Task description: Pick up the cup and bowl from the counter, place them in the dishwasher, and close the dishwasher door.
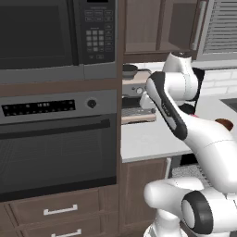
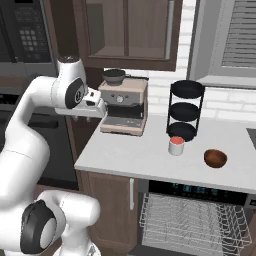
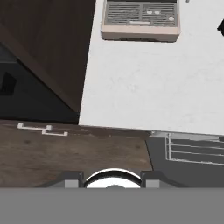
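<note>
My pincer (image 2: pixel 102 111) hangs empty, jaws partly apart, close by the coffee machine (image 2: pixel 123 106); I could clip it swinging out. Well to its right stand the cup (image 2: pixel 176 145), then the bowl (image 2: pixel 215 158), easily toppled; below, the dishwasher (image 2: pixel 192 220) stands open.

Bench (image 2: pixel 145 160) pale grey-white, faintly speckled; cup (image 2: pixel 176 145) red and white; bowl (image 2: pixel 215 158) reddish-brown; coffee machine (image 2: pixel 123 108) beige with grey panel; rack (image 2: pixel 186 109) black.
</note>
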{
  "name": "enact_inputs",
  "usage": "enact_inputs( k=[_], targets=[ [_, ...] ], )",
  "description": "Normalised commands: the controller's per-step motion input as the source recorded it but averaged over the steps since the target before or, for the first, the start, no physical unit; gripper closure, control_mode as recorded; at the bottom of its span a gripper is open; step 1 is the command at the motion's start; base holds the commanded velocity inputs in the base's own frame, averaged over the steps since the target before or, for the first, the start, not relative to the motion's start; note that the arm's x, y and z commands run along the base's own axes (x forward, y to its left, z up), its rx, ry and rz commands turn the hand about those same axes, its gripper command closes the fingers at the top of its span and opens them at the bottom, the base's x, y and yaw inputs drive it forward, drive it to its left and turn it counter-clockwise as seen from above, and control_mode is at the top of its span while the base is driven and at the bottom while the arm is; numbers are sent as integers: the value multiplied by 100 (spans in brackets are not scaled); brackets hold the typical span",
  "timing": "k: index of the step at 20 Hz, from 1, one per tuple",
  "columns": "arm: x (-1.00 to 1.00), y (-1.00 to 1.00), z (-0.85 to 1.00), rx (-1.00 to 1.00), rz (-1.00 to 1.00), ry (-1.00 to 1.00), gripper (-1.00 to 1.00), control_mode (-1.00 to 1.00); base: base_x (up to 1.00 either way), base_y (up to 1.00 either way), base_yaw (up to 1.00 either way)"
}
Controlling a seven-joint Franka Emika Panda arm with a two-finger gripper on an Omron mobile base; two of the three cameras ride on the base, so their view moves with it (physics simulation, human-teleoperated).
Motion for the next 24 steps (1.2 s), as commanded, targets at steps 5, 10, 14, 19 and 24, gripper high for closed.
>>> enact_inputs(
  k=[5,10,14,19,24],
  targets=[
    [42,-36,-19,-9,-13,0,-100,-100,0,0,0],
    [76,-62,-45,-18,-14,-4,-100,-100,0,0,0],
    [29,-61,-25,-10,-19,3,-100,-100,0,0,0],
    [5,-14,0,1,-4,0,-100,-100,0,0,0],
    [12,-12,2,3,-1,1,-100,-100,0,0,0]
  ],
)
